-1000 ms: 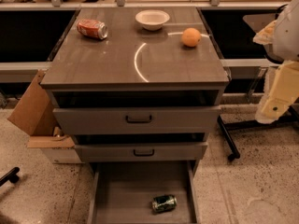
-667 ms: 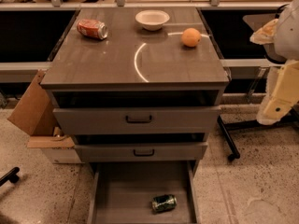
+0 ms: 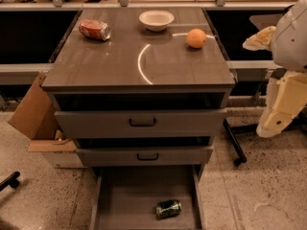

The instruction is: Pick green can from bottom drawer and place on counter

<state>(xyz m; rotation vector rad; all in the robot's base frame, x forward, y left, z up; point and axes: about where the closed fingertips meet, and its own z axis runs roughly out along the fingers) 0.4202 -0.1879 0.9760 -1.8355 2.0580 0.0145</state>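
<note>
Counter [image 3: 105, 66]: glossy grey-brown cabinet top with a curved white light reflection near its middle.
- Red-orange can [image 3: 94, 30]: lying on its side near the far left corner of the counter.
- White bowl [image 3: 156, 19]: upright at the middle of the far edge.
- Orange [image 3: 196, 38]: near the far right corner, apart from the bowl.

Upper drawers [image 3: 139, 123]: two, each with a dark handle, both slightly pulled out below the near edge.

Bottom drawer [image 3: 129, 200]: pulled far out beyond the near edge, with a flat floor.
- Green can [image 3: 168, 208]: lying on its side on the drawer floor, right of middle, touching nothing else.

Pincer [image 3: 280, 109]: cream-coloured, hanging off the counter's right edge, above counter level and well apart from the green can. It is released. It holds nothing visible.

Cardboard box [image 3: 31, 111]: on the floor beside the cabinet, under the counter's left edge.
</note>
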